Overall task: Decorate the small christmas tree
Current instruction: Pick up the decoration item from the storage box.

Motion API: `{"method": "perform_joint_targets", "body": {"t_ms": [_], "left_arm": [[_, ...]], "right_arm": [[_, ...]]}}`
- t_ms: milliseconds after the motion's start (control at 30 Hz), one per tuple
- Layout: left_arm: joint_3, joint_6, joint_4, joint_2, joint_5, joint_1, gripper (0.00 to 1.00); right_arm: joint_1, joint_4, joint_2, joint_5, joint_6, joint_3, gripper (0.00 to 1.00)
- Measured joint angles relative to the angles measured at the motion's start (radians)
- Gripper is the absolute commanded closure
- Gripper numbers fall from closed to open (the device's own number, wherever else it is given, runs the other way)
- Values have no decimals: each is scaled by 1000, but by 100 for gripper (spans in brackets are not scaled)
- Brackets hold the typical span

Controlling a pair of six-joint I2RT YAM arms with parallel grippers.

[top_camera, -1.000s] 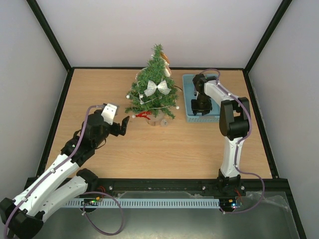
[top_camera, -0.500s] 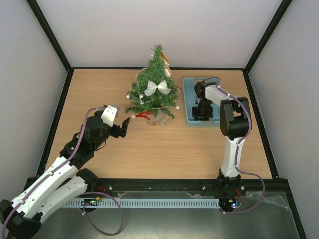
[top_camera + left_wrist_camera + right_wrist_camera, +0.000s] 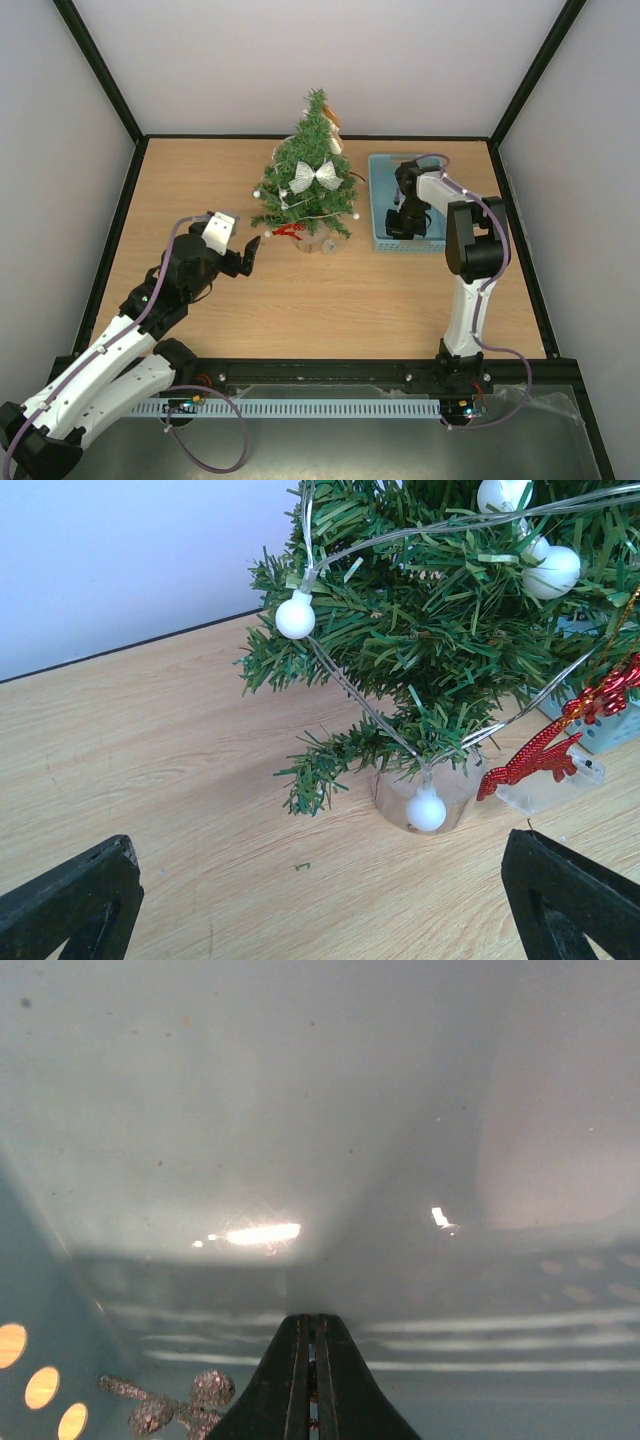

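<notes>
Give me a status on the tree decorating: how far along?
Partly done. The small christmas tree carries a silver bow, a string of white bulbs and a red ornament low down. In hand: the right hand is down in the light blue basket, shut, with a glittery silver ornament beside it; a grip is unclear. The left hand hovers open and empty. Left: hang that piece.

Christmas tree (image 3: pixel 430 650) top in frame
</notes>
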Motion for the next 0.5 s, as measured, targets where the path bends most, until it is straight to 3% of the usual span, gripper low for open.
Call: {"method": "perform_joint_targets", "body": {"t_ms": [500], "left_arm": [[0, 0, 0, 8, -14, 0, 1]], "right_arm": [[0, 105, -51, 183, 69, 77, 98]]}}
